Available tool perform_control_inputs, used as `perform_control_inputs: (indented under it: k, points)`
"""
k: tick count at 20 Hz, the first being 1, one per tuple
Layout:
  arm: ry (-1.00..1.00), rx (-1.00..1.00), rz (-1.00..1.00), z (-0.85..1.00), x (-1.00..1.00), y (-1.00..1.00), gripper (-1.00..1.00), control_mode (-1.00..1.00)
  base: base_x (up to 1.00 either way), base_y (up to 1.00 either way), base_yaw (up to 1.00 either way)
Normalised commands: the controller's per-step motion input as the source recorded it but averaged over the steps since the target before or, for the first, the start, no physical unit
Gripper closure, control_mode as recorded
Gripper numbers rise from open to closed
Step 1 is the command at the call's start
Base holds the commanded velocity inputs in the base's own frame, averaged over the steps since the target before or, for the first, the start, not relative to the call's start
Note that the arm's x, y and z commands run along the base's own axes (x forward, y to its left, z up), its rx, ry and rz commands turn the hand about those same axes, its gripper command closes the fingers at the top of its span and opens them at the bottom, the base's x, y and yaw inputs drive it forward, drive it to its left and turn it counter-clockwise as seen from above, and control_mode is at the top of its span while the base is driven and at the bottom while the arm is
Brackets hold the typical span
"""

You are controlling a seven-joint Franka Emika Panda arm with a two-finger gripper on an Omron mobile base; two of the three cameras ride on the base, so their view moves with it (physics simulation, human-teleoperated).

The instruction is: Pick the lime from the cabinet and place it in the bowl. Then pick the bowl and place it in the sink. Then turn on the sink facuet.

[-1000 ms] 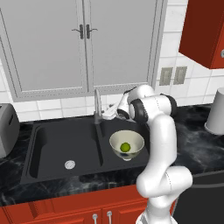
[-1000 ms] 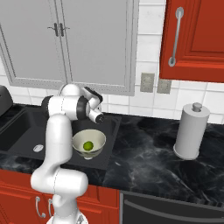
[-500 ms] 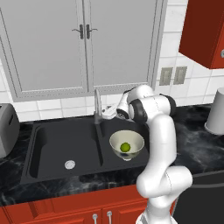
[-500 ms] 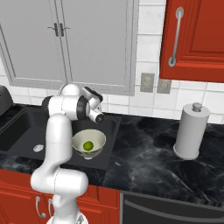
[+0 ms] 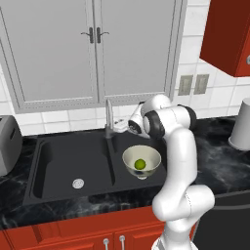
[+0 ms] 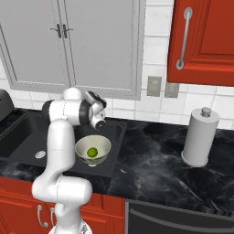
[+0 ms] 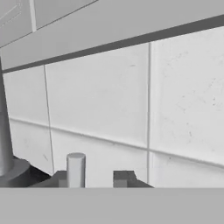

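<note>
- The gripper (image 7: 92,178) shows in the hand view as two dark finger tips low in the frame, with a clear gap between them, so the jaws stand apart and hold nothing.
- A small grey cylinder, the side lever (image 7: 75,169) of the tap, stands upright just at the left finger tip; whether they touch cannot be told.
- Beyond the finger tips is the white tiled wall (image 7: 131,100), and above it the lower edge of the grey double-door cabinet (image 7: 109,22).
- At the left edge of the hand view the sink facuet (image 7: 4,131) rises as a grey upright post on a round base.
- In the left base view the gripper (image 5: 122,127) is at the back of the sink (image 5: 63,161), just beside the slim tap (image 5: 109,119).
- The white arm (image 5: 178,161) bends up from the lower right and reaches over the right basin.
- The bowl (image 5: 141,161), wide and off-white, sits upright in the right basin of the black sink.
- The lime (image 5: 140,164), small and bright green, lies inside the bowl at its bottom.
- A round silver drain (image 5: 77,183) shows in the left basin.
- In the right base view a grey canister (image 6: 200,137) stands on the dark marbled counter (image 6: 155,160), well apart from the sink.
- The red cabinet (image 6: 203,41) hangs at the upper right with its door closed.
</note>
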Motion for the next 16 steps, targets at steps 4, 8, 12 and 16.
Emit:
perform_control_inputs:
  k: [4,8,12,16]
  points:
    - [0.05,0.09,-0.21,0.0,0.0,-0.73,1.0,-1.0,0.0,0.0,0.0]
    - [0.1,0.14,-0.21,0.0,-0.06,-0.9,1.0,-1.0,0.0,0.0,0.0]
    - [0.12,0.15,-0.2,0.0,-0.07,-0.93,1.0,-1.0,0.0,0.0,0.0]
    - [0.13,0.16,-0.18,0.0,-0.09,-0.97,1.0,-1.0,0.0,0.0,0.0]
